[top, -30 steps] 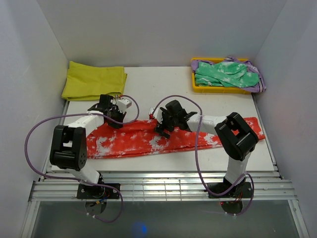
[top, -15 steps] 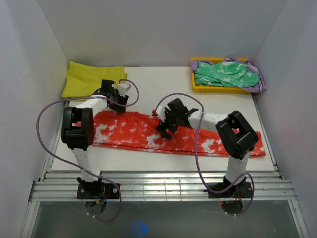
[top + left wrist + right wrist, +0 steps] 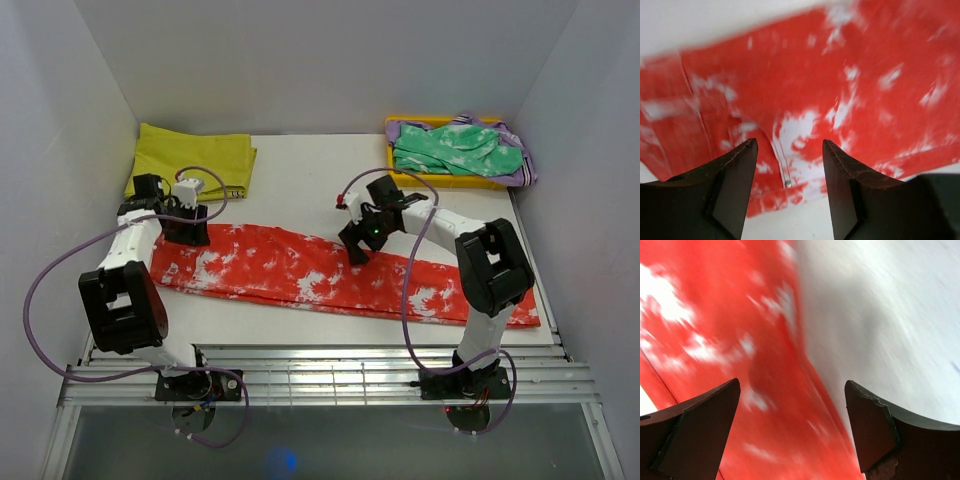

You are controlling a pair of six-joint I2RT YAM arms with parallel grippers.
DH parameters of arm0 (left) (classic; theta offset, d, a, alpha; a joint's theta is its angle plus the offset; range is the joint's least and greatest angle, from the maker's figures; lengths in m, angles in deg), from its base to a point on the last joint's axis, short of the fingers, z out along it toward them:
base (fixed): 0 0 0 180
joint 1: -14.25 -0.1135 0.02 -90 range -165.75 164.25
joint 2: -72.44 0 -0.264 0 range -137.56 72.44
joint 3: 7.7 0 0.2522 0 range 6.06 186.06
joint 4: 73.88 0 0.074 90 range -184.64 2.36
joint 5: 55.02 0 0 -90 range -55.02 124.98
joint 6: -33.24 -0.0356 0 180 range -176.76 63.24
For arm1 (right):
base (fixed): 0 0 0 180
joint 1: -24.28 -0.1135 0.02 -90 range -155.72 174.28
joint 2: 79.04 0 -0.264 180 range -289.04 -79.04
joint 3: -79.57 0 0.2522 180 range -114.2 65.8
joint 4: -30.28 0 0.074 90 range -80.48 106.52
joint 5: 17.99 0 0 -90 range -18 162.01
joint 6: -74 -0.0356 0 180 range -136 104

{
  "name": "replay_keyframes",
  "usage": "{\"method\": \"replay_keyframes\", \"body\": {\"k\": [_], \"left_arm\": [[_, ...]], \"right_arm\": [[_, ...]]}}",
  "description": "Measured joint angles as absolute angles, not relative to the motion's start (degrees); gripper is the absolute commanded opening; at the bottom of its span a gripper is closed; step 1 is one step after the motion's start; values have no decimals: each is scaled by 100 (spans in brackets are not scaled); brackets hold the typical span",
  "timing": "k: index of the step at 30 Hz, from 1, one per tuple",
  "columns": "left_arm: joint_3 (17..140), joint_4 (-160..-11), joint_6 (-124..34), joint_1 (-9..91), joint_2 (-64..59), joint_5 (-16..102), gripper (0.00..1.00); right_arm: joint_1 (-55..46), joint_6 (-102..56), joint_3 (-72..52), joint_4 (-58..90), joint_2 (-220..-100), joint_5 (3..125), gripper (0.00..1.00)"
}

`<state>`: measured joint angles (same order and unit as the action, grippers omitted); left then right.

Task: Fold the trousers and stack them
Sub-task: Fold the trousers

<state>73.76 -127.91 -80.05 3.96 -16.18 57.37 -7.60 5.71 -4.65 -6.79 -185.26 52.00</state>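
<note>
The red-orange, white-blotched trousers (image 3: 300, 270) lie flat in a long band across the table, from the left edge down to the front right. Their waist end (image 3: 790, 100) fills the left wrist view, a metal stud showing near the hem. My left gripper (image 3: 188, 228) hovers over the trousers' far left end, open, nothing between its fingers (image 3: 735, 190). My right gripper (image 3: 360, 240) hangs above the band's back edge near the middle, open wide and empty. Beneath it, the blurred right wrist view shows the red cloth (image 3: 730, 355) and its edge.
A folded yellow cloth (image 3: 188, 160) lies at the back left, just behind the left gripper. A yellow tray (image 3: 395, 175) at the back right holds a green white-mottled garment (image 3: 455, 148) over purple fabric. White walls close in both sides.
The left gripper has let go of the trousers and opened. Both arms swung outward and back, and the trousers now lie spread flatter and longer.
</note>
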Motion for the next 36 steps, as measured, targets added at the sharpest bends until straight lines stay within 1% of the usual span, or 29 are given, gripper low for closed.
{"method": "replay_keyframes", "body": {"k": [3, 7, 11, 12, 16, 18, 22, 27, 30, 33, 35, 36], "left_arm": [[6747, -12994, -8070, -82, -1758, 5687, 62], [6332, -13093, -8026, -539, -2251, 5552, 62], [6334, -13003, -7838, -675, -2326, 5534, 61], [6334, -12992, -7784, -677, -2330, 5532, 61], [6430, -13025, -7500, -736, -2444, 5556, 61], [6528, -13099, -7336, -762, -2536, 5580, 61], [6710, -13182, -7017, -797, -2700, 5713, 61], [6867, -13228, -6735, -825, -2857, 5869, 61], [6878, -13222, -6700, -834, -2866, 5886, 61], [6878, -13213, -6706, -856, -2866, 5897, 61], [6876, -13165, -6735, -889, -2863, 5882, 61], [6874, -13132, -6746, -919, -2861, 5877, 61]], "right_arm": [[-78, 840, -498, -1328, -18237, 5171, 90], [748, 1338, -129, -2054, -17623, 5272, 92], [1413, 1874, 678, -2539, -17269, 5578, 94], [1551, 1970, 881, -2592, -17280, 5683, 95], [1828, 2261, 1030, -2454, -17341, 5836, 99], [1830, 2261, 772, -2668, -17584, 5857, 100], [1878, 2101, -288, -3171, -18430, 5965, 100], [1889, 1974, -1455, -3178, -19186, 6024, 98], [1900, 1952, -1554, -2931, -19227, 5969, 95], [2027, 1887, -1403, -2808, -19048, 5951, 94], [2316, 1845, -1291, -2817, -18777, 5978, 94], [2617, 1795, -1256, -2819, -18565, 5973, 94]]}}
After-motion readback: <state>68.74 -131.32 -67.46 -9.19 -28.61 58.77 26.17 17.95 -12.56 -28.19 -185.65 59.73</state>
